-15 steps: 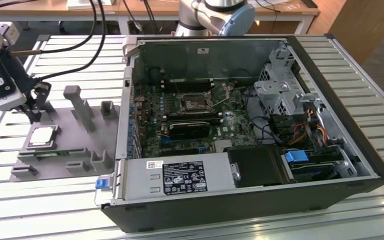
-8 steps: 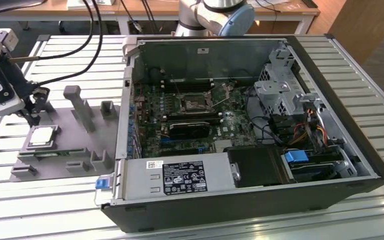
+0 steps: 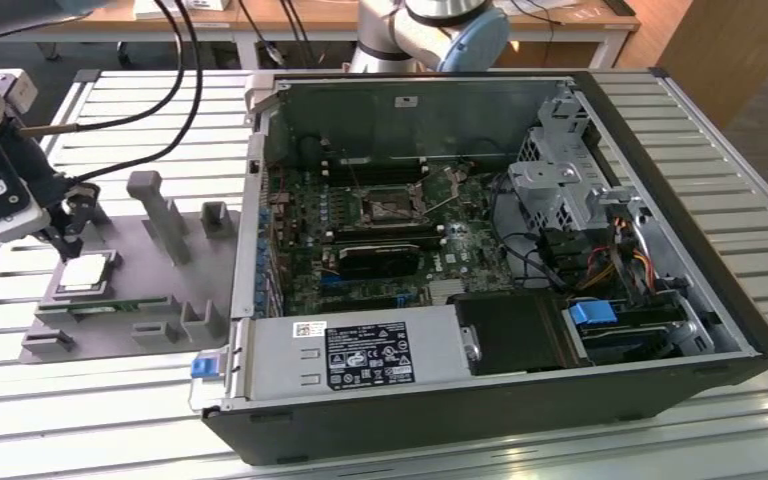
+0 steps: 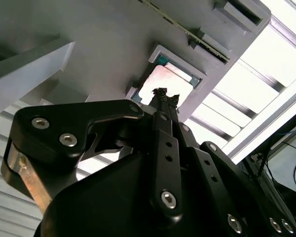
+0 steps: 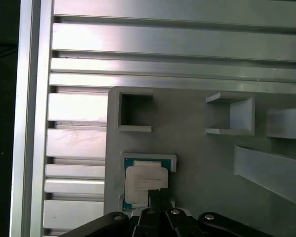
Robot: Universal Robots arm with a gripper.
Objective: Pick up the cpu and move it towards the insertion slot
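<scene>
Jaws clenched nearly tip to tip, nothing btwn them; the 2 fingertips (image 4: 161, 93) hang over the cpu (image 4: 171, 78), can't tell if they touch it. 1 cpu (image 5: 143, 183), lying flat, metal face up, in a shallow pocket of the grey jig plate (image 5: 202, 163). The pocket has a raised rim & sits close to the plate's edge. Past that edge is bare slatted worktop (image 5: 163, 39), open room. In the exterior view the cpu (image 3: 87, 272) is nr the plate's (image 3: 131, 262) corner on the exterior view's left, w/ 1 narrow green strip (image 3: 104, 305) just beside the pocket. A tall fin (image 3: 171, 222) stands on the plate btwn the pocket & the plate's far side. 1 PC case (image 3: 491, 425) lies touching or just beside the plate on the exterior view's right, open side up, its wall rim rising above the plate. 1 insertion slot (image 3: 391, 207) sits inside, well apart from the plate, open from above, w/ 1 black heatsink block (image 3: 377, 260) just beside it & cables near.
</scene>
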